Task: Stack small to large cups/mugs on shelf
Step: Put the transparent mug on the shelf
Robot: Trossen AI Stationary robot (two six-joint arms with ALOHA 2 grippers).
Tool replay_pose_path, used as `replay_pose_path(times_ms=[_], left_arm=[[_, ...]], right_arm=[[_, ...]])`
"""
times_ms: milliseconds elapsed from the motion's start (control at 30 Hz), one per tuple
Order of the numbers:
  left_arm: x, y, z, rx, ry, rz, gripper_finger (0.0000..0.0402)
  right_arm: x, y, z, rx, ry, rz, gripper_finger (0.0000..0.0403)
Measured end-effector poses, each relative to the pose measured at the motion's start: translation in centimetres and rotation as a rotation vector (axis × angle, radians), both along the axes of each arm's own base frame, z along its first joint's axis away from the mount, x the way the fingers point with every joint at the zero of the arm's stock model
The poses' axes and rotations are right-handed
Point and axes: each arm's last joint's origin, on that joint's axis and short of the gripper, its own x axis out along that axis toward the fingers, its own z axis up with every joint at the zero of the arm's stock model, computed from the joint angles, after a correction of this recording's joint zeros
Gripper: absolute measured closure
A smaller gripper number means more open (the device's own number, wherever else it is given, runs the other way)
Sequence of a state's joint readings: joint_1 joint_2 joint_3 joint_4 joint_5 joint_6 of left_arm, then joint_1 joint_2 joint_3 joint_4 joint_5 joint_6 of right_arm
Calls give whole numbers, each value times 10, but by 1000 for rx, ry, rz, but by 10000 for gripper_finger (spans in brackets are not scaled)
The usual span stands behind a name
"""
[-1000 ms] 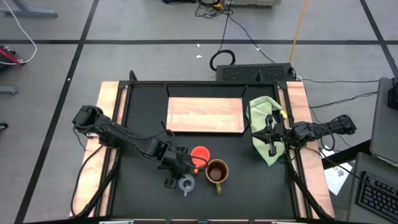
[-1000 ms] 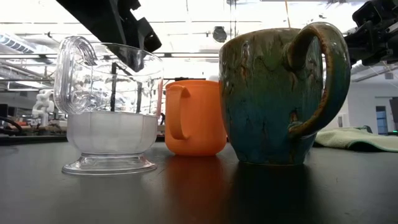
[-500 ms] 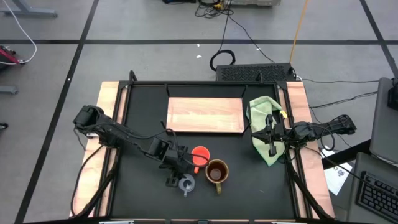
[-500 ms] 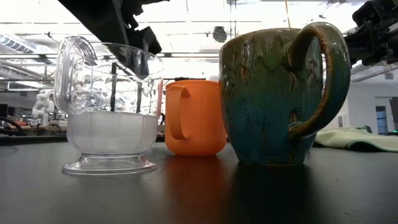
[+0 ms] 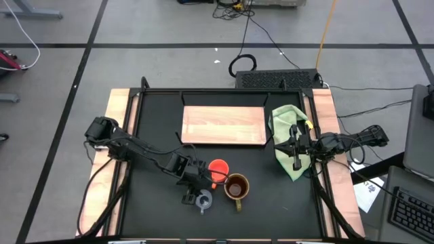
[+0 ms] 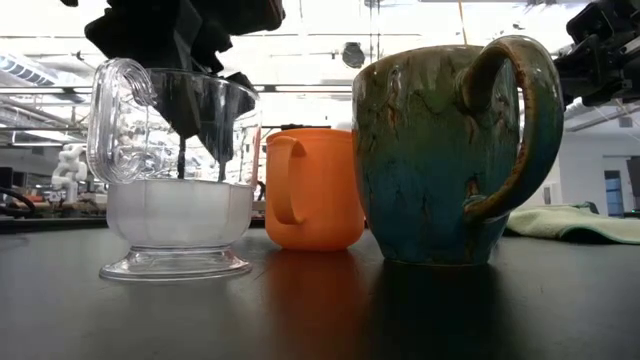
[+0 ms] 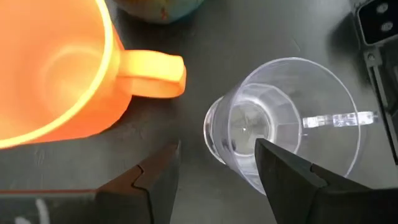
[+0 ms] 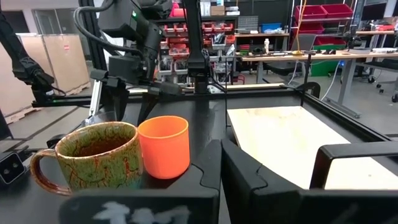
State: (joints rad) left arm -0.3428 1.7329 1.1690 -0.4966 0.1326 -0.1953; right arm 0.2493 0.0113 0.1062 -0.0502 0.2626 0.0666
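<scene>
Three cups stand in a row on the black table, none yet on the wooden shelf (image 5: 224, 125). Within the last second the left gripper (image 7: 217, 171) has spread its fingers wide and dropped over the glass cup (image 7: 283, 121), so the pickup of the smallest cup looks about to start. It holds nothing yet; one finger reaches down into the cup and the other hangs just outside its wall. The orange mug (image 5: 218, 169) sits just beside the glass, the brown mug (image 5: 235, 188) beyond it. The right gripper (image 5: 296, 163) waits shut over the green cloth (image 5: 285, 122).
</scene>
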Motion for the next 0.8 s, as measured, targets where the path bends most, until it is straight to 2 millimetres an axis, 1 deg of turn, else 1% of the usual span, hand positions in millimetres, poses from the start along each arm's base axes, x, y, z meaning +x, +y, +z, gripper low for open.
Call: replay_pose_path(times_ms=[600, 667, 800], left_arm=[[2, 0, 1, 6, -35, -24, 194], [2, 0, 1, 12, -40, -36, 201], [2, 0, 1, 13, -40, -38, 234]], right_arm=[[0, 0, -1, -2, 8, 1, 403], [0, 0, -1, -2, 8, 1, 403], [0, 0, -1, -2, 8, 1, 403]])
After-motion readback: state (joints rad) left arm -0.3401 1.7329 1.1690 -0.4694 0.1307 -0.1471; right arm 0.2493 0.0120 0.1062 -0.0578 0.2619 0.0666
